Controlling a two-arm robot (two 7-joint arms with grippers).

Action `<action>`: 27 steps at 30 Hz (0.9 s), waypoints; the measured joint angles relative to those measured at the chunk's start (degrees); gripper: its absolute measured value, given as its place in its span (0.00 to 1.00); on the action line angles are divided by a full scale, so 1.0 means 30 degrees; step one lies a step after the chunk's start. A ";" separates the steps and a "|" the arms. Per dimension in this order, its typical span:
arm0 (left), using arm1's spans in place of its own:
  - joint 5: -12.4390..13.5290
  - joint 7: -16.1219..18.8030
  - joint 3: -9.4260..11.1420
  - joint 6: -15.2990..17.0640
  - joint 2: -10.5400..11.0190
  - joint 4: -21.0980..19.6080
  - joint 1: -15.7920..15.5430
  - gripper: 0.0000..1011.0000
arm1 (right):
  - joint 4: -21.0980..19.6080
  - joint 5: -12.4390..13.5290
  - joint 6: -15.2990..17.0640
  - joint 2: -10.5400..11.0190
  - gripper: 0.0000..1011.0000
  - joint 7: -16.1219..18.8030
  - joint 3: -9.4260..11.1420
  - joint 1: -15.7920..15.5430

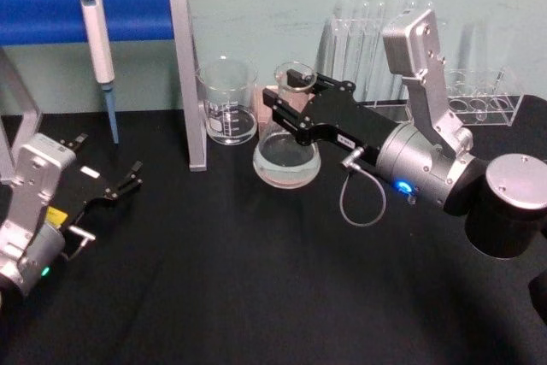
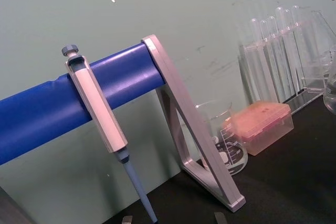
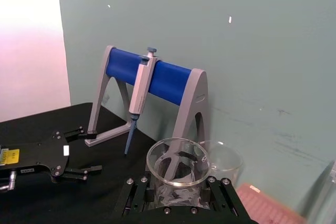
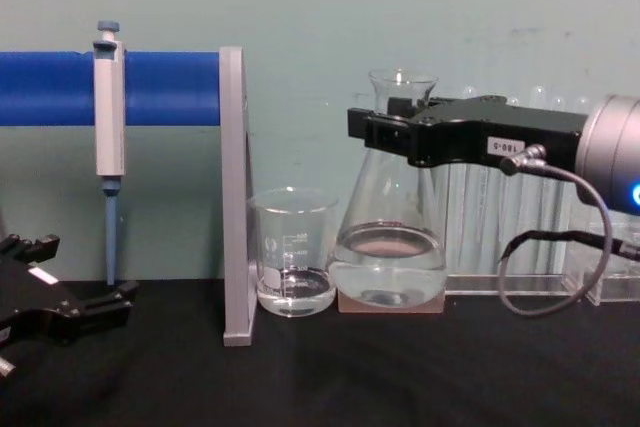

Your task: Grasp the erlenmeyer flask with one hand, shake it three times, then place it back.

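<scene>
Two jaws of the right gripper [image 1: 295, 96] pinch the erlenmeyer flask [image 1: 286, 160] by its narrow neck, a hold fit for shaking. It is upright, right of the beaker [image 1: 227, 108], base well off the table [image 1: 256, 297]. The left gripper [image 1: 107, 156] lies parked near left, jaws spread.

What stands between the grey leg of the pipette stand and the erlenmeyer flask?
A short glass beaker. The chest view shows it on the table between the stand's leg and the erlenmeyer flask.

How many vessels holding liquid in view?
2: the erlenmeyer flask, neck in the right tool; the beaker to its left, beside the stand leg. Contents of the test tubes unclear.
</scene>
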 joint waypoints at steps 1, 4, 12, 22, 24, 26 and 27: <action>0.0000 0.0000 0.0000 0.0000 0.0000 0.0000 0.0000 0.99 | 0.0011 0.0000 0.0000 -0.0014 0.45 0.0020 -0.0032 0.0012; 0.0000 0.0000 0.0000 0.0000 0.0000 0.0000 -0.0001 0.99 | 0.0035 0.0013 0.0000 -0.0057 0.45 0.0120 -0.0124 0.0028; 0.0000 0.0000 -0.0001 -0.0001 0.0000 -0.0001 0.0000 0.99 | -0.0018 0.0186 -0.0028 -0.0173 0.45 0.0596 -0.0608 0.0079; -0.0001 0.0000 -0.0001 0.0000 0.0000 0.0000 0.0001 0.99 | -0.0344 0.0498 0.0049 -0.0235 0.45 0.1065 -0.1259 0.0028; 0.0000 0.0000 -0.0001 0.0001 0.0000 -0.0001 0.0000 0.99 | -0.0459 0.0591 0.0097 -0.0226 0.45 0.1167 -0.1432 -0.0012; 0.0000 0.0000 -0.0001 0.0000 0.0000 0.0001 -0.0001 0.99 | -0.0532 0.0661 0.0124 -0.0225 0.45 0.1230 -0.1543 -0.0043; 0.0000 0.0000 0.0000 0.0000 0.0000 -0.0001 0.0001 0.99 | -0.0593 0.0727 0.0146 -0.0220 0.45 0.1295 -0.1644 -0.0064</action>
